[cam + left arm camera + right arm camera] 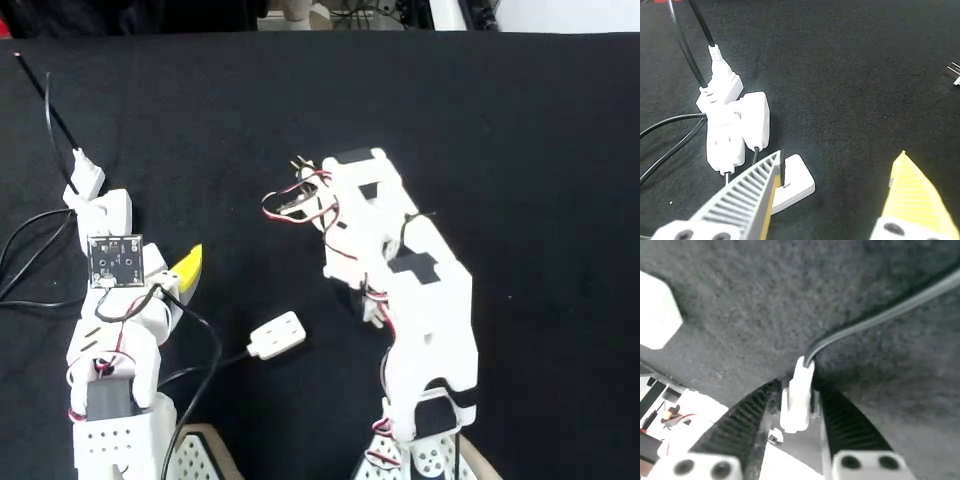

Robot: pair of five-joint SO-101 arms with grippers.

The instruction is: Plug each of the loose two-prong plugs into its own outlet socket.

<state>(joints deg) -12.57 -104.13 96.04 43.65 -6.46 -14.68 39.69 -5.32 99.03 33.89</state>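
A cluster of white plugs and socket blocks [730, 120] with black cables lies on the black cloth, also seen at the table's left [100, 200]. My left gripper [840, 156] is open just short of it, grey finger [752, 185] over a separate white block [795, 184], yellow finger [188, 270] to the side. Nothing is between its fingers. My right gripper [799, 392] is part open around a small white plug [797, 400], whose black cable [880, 315] runs off over the cloth. A white outlet socket [277, 335] on a cable lies between the arms.
The right arm [400, 270] is folded over the table's middle, hiding its gripper from above. Black cables [30, 250] loop at the left edge. A white block [657, 310] lies beyond the right gripper. A small pronged piece [954, 74] shows far from the left gripper.
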